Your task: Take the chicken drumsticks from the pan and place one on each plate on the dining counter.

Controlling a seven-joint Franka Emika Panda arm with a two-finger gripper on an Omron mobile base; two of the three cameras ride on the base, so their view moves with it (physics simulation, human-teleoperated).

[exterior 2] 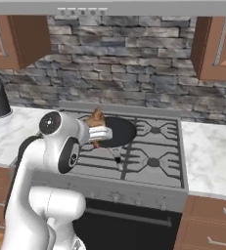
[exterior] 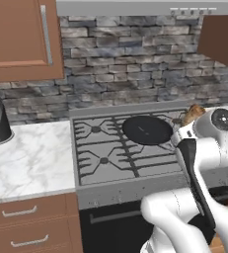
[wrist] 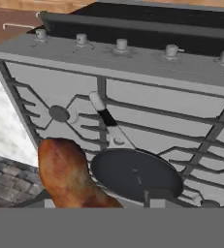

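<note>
Drumstick (wrist: 70,177) lifted clear of pan (wrist: 135,173), clenched in end effector (exterior 2: 96,131)

Pan looks empty on the stove (exterior: 120,148) grate; drumstick hangs above its rim; for the carry, I'd keep the grip firm, raise well over the grates, swing slowly toward the dining worktop; fingertips hidden behind the meat, plates out of frame, second drumstick's whereabouts unknown.

One drumstick (wrist: 67,174), one pan (exterior: 147,130).

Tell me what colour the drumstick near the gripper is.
Golden-brown to orange, seen best in the hand view: the drumstick fills the lower left, above the black pan.
</note>
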